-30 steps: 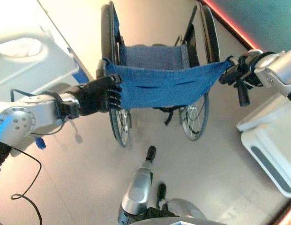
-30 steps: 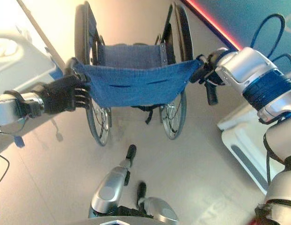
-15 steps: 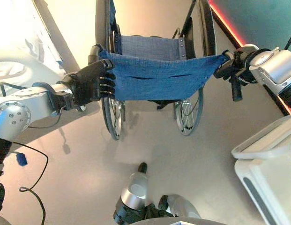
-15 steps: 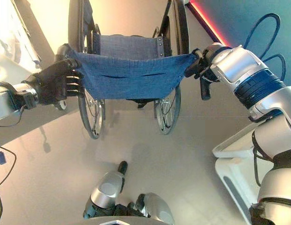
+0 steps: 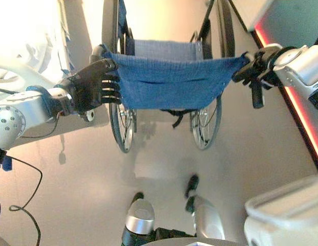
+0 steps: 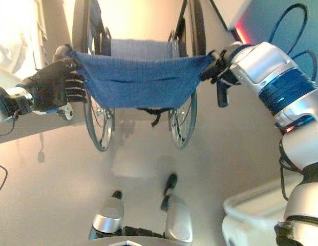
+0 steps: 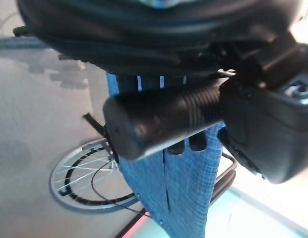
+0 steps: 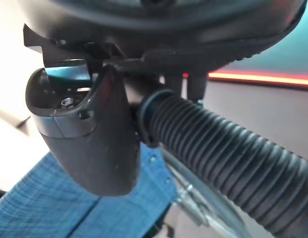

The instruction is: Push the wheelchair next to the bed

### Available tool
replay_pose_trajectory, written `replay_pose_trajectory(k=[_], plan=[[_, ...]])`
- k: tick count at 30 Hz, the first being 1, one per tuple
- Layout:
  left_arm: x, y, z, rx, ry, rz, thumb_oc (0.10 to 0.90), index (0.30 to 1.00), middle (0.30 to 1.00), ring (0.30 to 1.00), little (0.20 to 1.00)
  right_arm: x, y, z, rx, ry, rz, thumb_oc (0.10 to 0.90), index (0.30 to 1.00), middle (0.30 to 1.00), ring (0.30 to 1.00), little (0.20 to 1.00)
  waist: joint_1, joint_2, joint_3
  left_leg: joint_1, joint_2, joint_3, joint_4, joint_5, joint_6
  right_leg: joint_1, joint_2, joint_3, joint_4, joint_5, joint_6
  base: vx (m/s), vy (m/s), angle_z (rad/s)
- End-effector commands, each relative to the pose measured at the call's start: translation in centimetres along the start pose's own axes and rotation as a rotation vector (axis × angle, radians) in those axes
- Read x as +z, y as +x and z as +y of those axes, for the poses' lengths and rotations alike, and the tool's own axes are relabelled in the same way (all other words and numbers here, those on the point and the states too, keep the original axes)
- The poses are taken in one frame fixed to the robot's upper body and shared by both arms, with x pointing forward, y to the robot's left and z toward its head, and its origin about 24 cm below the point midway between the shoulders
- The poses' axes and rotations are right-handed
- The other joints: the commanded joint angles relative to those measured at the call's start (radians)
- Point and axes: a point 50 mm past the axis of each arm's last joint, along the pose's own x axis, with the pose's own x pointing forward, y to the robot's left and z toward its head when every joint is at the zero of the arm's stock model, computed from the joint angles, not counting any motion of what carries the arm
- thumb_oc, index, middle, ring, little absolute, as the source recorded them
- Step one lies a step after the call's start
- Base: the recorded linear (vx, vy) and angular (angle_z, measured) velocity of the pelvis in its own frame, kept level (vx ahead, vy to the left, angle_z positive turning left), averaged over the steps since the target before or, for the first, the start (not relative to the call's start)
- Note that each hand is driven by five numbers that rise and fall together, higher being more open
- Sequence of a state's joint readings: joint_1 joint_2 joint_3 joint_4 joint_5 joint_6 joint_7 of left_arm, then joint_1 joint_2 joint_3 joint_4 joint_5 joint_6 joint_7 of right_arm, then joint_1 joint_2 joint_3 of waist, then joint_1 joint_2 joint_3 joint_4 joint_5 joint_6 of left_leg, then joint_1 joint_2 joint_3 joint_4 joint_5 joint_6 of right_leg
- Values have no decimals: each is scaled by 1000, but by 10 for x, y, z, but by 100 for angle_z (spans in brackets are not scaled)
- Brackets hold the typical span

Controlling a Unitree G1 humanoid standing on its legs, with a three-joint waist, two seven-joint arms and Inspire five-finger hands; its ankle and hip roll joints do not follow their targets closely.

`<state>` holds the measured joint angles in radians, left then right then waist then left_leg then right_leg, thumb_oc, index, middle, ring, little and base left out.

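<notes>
Left eye view shows my left hand (image 5: pixel 89 89) and right hand (image 5: pixel 249 73) curled around the wheelchair (image 5: pixel 169 89) push handles, with the bed (image 5: pixel 25 61) just left; it rolls easily, stiff frame, soft backrest.

Wheelchair (image 5: pixel 169 87) on grey floor (image 5: pixel 159 164)

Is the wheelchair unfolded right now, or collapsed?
Unfolded. The wheelchair's blue backrest cloth is stretched flat between its push handles, with the left hand and right hand curled round them.
</notes>
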<state>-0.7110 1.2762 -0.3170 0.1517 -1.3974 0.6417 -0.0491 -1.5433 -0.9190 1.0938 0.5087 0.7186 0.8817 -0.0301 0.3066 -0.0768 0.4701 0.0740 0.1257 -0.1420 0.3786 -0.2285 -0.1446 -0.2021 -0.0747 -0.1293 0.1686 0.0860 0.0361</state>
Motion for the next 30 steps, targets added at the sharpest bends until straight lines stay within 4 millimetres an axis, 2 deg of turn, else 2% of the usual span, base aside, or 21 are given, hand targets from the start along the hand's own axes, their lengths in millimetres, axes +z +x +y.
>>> replay_pose_trajectory(k=[1, 2, 4, 5, 6, 8, 9, 10, 13, 14, 15, 17, 18, 20, 22, 23, 24, 25, 27, 28, 30], plan=[[28, -12, -10, -36, 39, -214, 400, 300, 300, 300, 300, 79, -43, -9, 25, -84, -404, 400, 300, 300, 300, 300, -103, -72, -292, -118, -54, -29, 118, 284, 62, 70, -64, 2, -68, 18, 114, 415, -403, 9], [25, -12, -10, -31, 29, -215, 400, 300, 300, 300, 300, 80, -42, -6, 25, -100, -402, 400, 300, 300, 300, 300, -103, -79, -291, -155, -46, -17, 222, 338, 56, 87, -53, -15, -75, 8, 89, 248, -344, 1], [20, -12, -10, -24, 15, -216, 400, 300, 300, 300, 300, 81, -40, -3, 25, -111, -407, 400, 300, 300, 300, 300, -101, -94, -282, -229, -53, 11, 395, 382, 56, 112, -31, -27, -78, -9, 49, 259, -351, -8], [17, -12, -11, -21, 8, -216, 400, 300, 300, 300, 300, 81, -41, -2, 32, -94, -418, 400, 300, 300, 300, 300, -97, -106, -269, -301, -77, 35, 530, 359, 73, 133, -10, -39, -72, -23, 20, 263, -300, 14], [16, -12, -10, -19, 8, -216, 400, 300, 300, 300, 300, 81, -42, -1, 35, -86, -422, 400, 300, 300, 300, 300, -95, -107, -265, -316, -82, 39, 546, 350, 79, 139, -5, -41, -71, -26, 15, 304, -282, 21], [13, -9, -12, -13, -4, -216, 400, 300, 300, 300, 300, 80, -44, 2, 38, -85, -426, 400, 300, 300, 300, 300, -88, -94, -252, -353, -107, 98, 460, 304, 101, 184, 45, -47, -70, -55, 1, 366, -138, 69], [12, -10, -12, -1, -9, -223, 400, 300, 300, 300, 300, 78, -45, 4, 33, -101, -428, 400, 300, 300, 300, 300, -81, -91, -252, -357, -142, 130, 345, 307, 104, 206, 62, -47, -78, -68, 4, 421, -70, 123], [13, -11, -12, 6, -14, -227, 400, 300, 300, 300, 300, 77, -45, 4, 28, -108, -431, 400, 300, 300, 300, 300, -75, -78, -253, -362, -152, 172, 214, 320, 100, 227, 88, -51, -87, -83, 4, 418, -58, 108], [11, -11, -13, 12, -24, -231, 400, 300, 300, 300, 300, 70, -42, 3, 22, -97, -426, 400, 300, 300, 300, 300, -45, -29, -256, -395, -132, 326, -134, 421, 69, 313, 159, -92, -126, -140, -14, 481, -39, 27], [9, -10, -13, 9, -21, -229, 400, 300, 300, 300, 300, 67, -41, 3, 20, -93, -420, 400, 300, 300, 300, 300, -40, -27, -257, -394, -138, 347, -188, 442, 65, 328, 163, -98, -130, -148, -13, 540, -36, -44], [4, -10, -13, -5, -14, -228, 400, 300, 300, 300, 300, 59, -36, 2, 12, -84, -400, 400, 300, 300, 300, 300, -22, -11, -264, -421, -145, 399, -275, 490, 53, 362, 190, -116, -138, -164, -14, 458, -34, -20], [-3, -9, -14, -24, -7, -231, 400, 300, 300, 300, 300, 48, -30, 1, 2, -81, -373, 400, 300, 300, 300, 300, -2, 0, -268, -444, -165, 428, -328, 533, 48, 396, 210, -134, -139, -184, -16, 605, -45, 21], [-7, -9, -15, -41, 9, -237, 400, 300, 300, 300, 300, 38, -22, 4, -4, -81, -346, 400, 300, 300, 300, 300, 27, 7, -277, -458, -194, 407, -360, 528, 59, 421, 233, -130, -120, -216, -17, 674, -42, 22], [-5, -11, -14, -47, 20, -239, 400, 300, 300, 300, 300, 36, -18, 6, 3, -77, -340, 400, 300, 300, 300, 300, 37, 1, -285, -440, -211, 392, -351, 494, 81, 423, 235, -126, -93, -241, -18, 525, -13, -17], [2, -14, -12, -45, 30, -232, 400, 300, 300, 300, 300, 38, -14, 11, 24, -60, -341, 400, 300, 300, 300, 300, 49, -11, -306, -407, -220, 381, -331, 420, 121, 423, 232, -124, -34, -287, -16, 561, 57, -16], [8, -14, -11, -40, 30, -216, 400, 300, 300, 300, 300, 39, -10, 13, 34, -46, -332, 400, 300, 300, 300, 300, 61, -38, -321, -395, -242, 392, -271, 337, 182, 430, 203, -148, 82, -249, 20, 500, 96, 13], [9, -13, -11, -37, 34, -212, 400, 300, 300, 300, 300, 39, -10, 14, 33, -44, -329, 400, 300, 300, 300, 300, 65, -46, -325, -392, -248, 397, -263, 324, 197, 428, 199, -149, 123, -211, 42, 594, 157, -15], [13, -13, -9, -24, 59, -209, 400, 300, 300, 300, 300, 39, -9, 14, 20, -34, -320, 400, 300, 300, 300, 300, 68, -64, -336, -365, -258, 412, -265, 304, 226, 402, 198, -147, 259, -74, 117, 352, 120, -25], [16, -14, -9, -18, 60, -208, 400, 300, 300, 300, 300, 38, -8, 12, 17, -18, -321, 400, 300, 300, 300, 300, 73, -67, -346, -344, -251, 406, -276, 307, 222, 378, 209, -138, 329, 3, 158, 395, 103, 23], [19, -14, -8, -13, 58, -216, 400, 300, 300, 300, 300, 41, -10, 7, 20, 17, -329, 400, 300, 300, 300, 300, 62, -71, -346, -312, -243, 403, -268, 285, 227, 329, 202, -141, 445, 82, 206, 462, 72, 38], [23, -15, -9, -10, 50, -218, 400, 300, 300, 300, 300, 44, -12, 4, 23, 28, -333, 400, 300, 300, 300, 300, 53, -71, -346, -304, -234, 393, -258, 283, 215, 302, 181, -128, 424, 75, 202, 362, 27, 15]])
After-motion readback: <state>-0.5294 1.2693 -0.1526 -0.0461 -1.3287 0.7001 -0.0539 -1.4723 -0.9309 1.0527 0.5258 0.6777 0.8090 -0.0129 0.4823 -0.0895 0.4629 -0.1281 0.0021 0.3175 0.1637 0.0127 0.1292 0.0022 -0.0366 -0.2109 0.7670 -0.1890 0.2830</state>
